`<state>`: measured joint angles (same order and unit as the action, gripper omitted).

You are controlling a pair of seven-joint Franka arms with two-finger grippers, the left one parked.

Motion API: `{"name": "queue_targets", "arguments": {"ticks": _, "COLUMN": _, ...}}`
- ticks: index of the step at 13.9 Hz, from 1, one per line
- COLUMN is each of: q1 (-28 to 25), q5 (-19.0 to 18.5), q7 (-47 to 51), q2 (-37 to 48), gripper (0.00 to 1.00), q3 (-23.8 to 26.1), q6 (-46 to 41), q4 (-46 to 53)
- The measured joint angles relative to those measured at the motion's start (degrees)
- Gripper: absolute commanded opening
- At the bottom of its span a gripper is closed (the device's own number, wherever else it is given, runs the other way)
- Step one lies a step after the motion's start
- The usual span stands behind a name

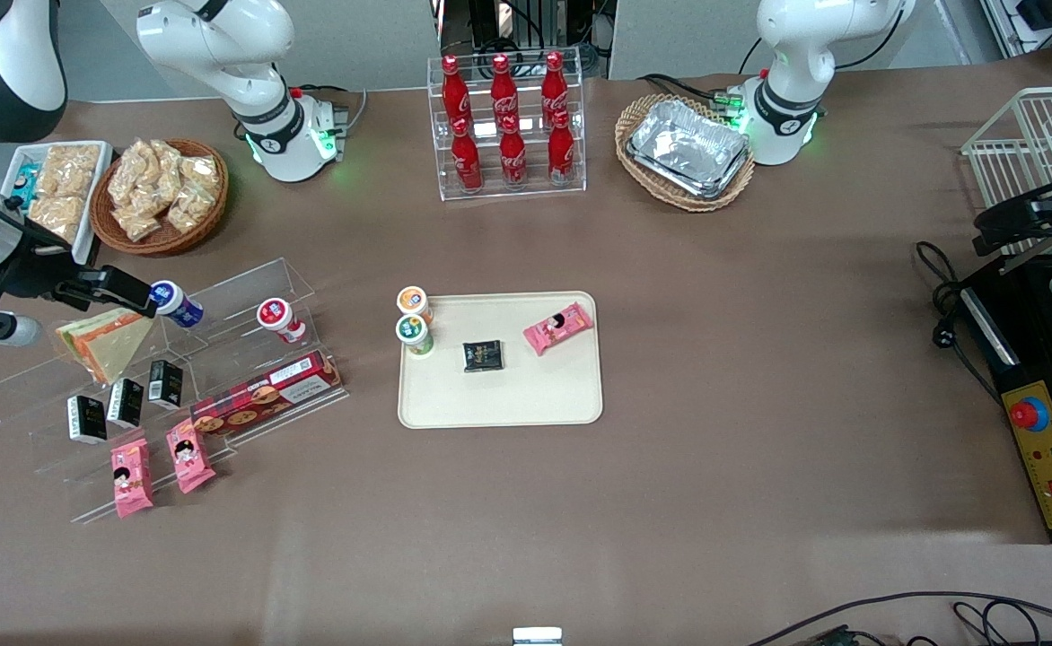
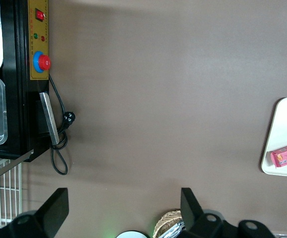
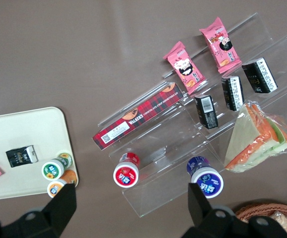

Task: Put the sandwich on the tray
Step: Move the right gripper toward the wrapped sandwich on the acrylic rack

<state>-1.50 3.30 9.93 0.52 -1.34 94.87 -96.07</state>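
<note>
Here we see the sandwich (image 1: 106,342) lying on the clear stepped rack (image 1: 248,296) at the working arm's end of the table (image 1: 759,359), on an upper step, with the small black cartons (image 1: 125,401) on the step nearer the front camera. The wedge sits in its clear wrap, pale bread with orange and green layers showing along one edge in the right wrist view (image 3: 256,142). The hand (image 1: 118,289) hangs just above the rack, close over the sandwich's upper edge and beside the blue-capped cup (image 1: 176,303); in the right wrist view its two fingers (image 3: 64,202) stand spread wide apart with nothing between them, so it is released and not touching the sandwich.

The tray (image 1: 499,395) lies flat near the middle of the table, well apart from the rack. On it we see a pink snack packet (image 1: 558,327), a small black packet (image 1: 482,355) and two cups (image 1: 415,332) at its edge toward the rack. A red biscuit box (image 1: 266,399) lies on a lower step.
</note>
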Motion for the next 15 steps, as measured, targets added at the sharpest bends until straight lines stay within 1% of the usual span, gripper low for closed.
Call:
{"name": "queue_targets", "arguments": {"ticks": 11, "q1": 0.09, "q5": -0.01, "q7": 0.00, "q2": -0.73, "gripper": 1.00, "q3": -0.13, "q6": -0.63, "q4": -0.04}}
{"name": "queue_targets", "arguments": {"ticks": 15, "q1": 0.17, "q5": -2.78, "q7": -0.02, "q2": -0.68, "gripper": 1.00, "q3": -0.20, "q6": -0.63, "q4": -0.03}}
